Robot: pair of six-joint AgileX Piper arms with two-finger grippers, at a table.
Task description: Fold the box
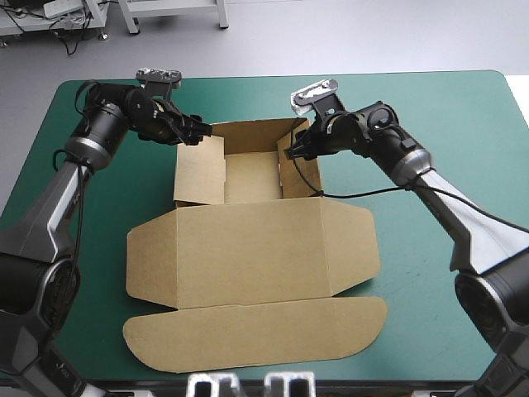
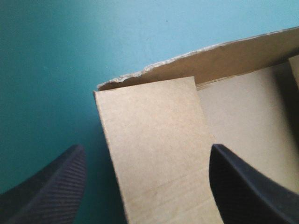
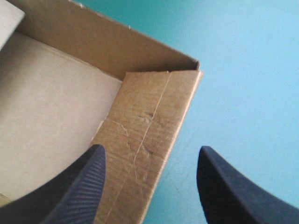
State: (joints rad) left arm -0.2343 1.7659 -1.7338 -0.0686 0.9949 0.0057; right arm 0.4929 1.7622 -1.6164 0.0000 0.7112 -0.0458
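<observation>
The teal-green cover (image 1: 430,99) fills the high view, and the brown box (image 1: 248,248) lies at its middle: the tray part is in the upper centre with its far wall (image 1: 252,131) upright, and the lid (image 1: 256,331) lies flat toward the bottom edge. The left gripper (image 1: 197,132), upper left of centre, and the right gripper (image 1: 291,149), upper right, each have their black fingers spread above a side flap near a far corner, pinching nothing. The step in hand looks to be tucking the side walls, and the next move would call for both arms to fold their flaps evenly into the tray.
</observation>
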